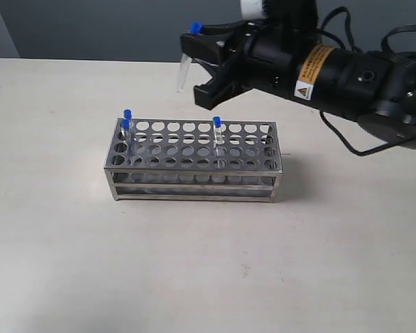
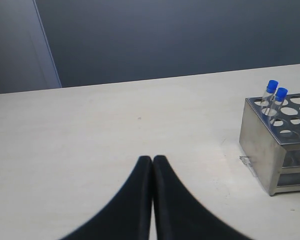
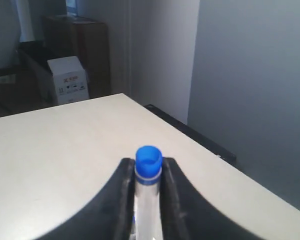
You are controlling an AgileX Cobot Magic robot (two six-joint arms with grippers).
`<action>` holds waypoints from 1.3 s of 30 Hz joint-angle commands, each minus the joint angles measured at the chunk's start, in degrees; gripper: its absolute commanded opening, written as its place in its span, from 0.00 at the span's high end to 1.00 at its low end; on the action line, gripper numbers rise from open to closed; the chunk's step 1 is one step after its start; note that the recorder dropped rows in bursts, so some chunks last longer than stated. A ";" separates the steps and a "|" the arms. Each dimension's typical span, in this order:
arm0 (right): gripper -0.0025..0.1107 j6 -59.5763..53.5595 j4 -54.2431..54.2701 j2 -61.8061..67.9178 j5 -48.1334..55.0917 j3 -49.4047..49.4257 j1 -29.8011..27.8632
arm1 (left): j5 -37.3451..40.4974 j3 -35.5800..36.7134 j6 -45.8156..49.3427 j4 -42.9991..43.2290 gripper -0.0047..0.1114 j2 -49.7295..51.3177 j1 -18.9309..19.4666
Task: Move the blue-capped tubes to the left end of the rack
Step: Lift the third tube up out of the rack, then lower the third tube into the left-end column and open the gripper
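Exterior view: rack [image 1: 194,161] amid wide tabletop [image 1: 62,250]

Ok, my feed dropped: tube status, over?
Right gripper shut on blue-capped tube, above rack. Left gripper shut, empty. Two tubes at left end, third tube mid-rack. No obstruction seen.

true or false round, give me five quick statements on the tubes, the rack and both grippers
1. The right gripper grips a blue-capped tube in the air, away from the rack. True.
2. All four tubes stand in the rack. False: three stand there, and the fourth is in the right gripper.
3. Two tubes stand at the rack's left end. True.
4. The left gripper is open around a tube. False: its jaws are shut on nothing.
5. The rack lies on its side. False: it stands upright on the table.
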 commanded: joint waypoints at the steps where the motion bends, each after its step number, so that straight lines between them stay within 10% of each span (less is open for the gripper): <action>1: 0.99 0.20 -1.12 3.85 2.42 -3.50 4.72 | -0.09 -0.18 -0.03 0.00 0.95 -0.30 -0.23; 33: 0.98 0.60 -5.44 26.77 3.81 -17.07 9.75 | -0.09 -0.18 -0.03 0.00 0.95 -0.30 -0.23; 39: 0.65 1.05 -6.26 28.87 2.51 -19.70 9.75 | -0.09 -0.18 -0.03 0.00 0.95 -0.30 -0.23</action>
